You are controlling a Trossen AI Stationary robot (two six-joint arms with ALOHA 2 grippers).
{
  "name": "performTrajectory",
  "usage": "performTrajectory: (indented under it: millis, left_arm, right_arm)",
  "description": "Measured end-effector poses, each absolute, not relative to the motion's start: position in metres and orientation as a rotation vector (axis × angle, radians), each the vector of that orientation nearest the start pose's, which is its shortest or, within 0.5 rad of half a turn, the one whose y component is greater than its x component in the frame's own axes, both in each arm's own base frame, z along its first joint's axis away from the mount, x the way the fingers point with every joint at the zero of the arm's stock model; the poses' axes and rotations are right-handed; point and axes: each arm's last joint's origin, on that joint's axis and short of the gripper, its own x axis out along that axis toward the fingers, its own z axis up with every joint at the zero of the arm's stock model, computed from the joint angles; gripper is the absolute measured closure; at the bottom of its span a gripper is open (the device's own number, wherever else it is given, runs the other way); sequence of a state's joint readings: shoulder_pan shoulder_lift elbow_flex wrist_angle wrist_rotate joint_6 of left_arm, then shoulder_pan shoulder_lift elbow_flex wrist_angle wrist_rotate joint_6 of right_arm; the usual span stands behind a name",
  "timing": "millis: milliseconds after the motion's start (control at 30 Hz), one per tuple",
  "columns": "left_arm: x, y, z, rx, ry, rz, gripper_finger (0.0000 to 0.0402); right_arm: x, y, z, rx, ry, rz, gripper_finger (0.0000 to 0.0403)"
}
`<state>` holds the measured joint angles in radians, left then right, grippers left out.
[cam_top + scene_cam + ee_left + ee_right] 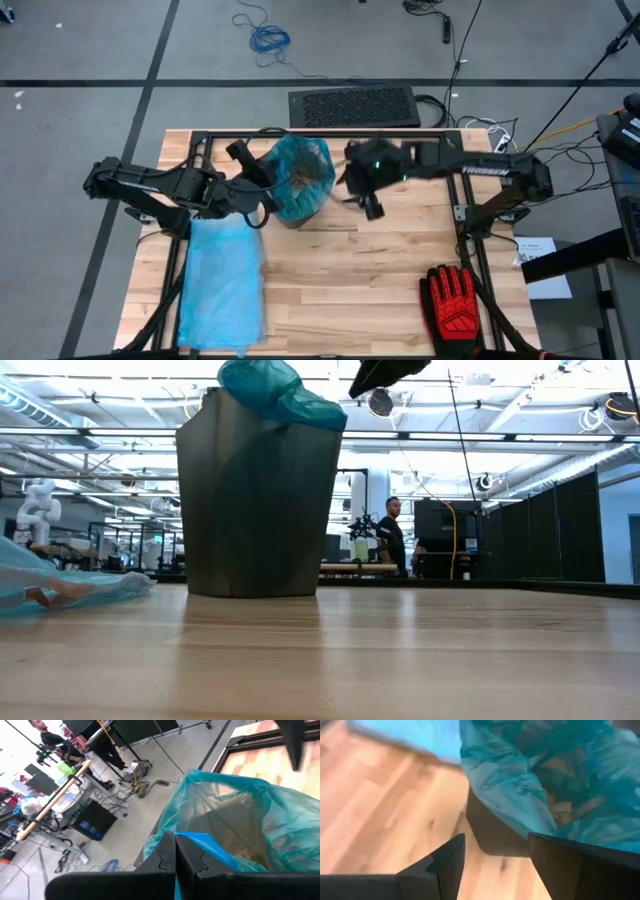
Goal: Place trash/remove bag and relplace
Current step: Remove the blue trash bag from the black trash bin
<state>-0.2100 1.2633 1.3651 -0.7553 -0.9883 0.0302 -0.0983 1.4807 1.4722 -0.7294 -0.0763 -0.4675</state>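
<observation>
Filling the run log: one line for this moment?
left gripper: shut on bag rim | right gripper: open beside bin | trash: in bag

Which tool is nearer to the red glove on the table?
Right. The right tool hangs beside the bin, on the red glove's side; the left tool grips the bag's left rim.

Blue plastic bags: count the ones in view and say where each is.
2. One teal plastic bag lines the dark bin; one light blue plastic bag lies flat on the wooden table beside it. Others may be hidden.

Teal bag (pixel 305 170) lines dark grey bin (pixel 258 510); glove (pixel 455 300) red and black
</observation>
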Motion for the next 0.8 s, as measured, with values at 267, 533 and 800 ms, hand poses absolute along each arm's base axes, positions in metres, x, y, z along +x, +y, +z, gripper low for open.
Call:
performTrajectory:
  millis: [267,533,800]
  left_arm:
    - [0.241,-0.026,0.383,0.35,0.571,0.778,0.0401]
    - [0.244,-0.027,0.361,0.308,0.585,0.797,0.0402]
    - [0.246,-0.028,0.351,0.265,0.568,0.807,0.0402]
  right_arm:
    - [0.327,0.031,0.318,-0.714,0.61,-0.051,0.0225]
    - [0.326,0.072,0.274,-0.891,0.381,-0.169,0.0265]
    - [0.349,0.075,0.237,-1.093,0.38,-0.268,0.0275]
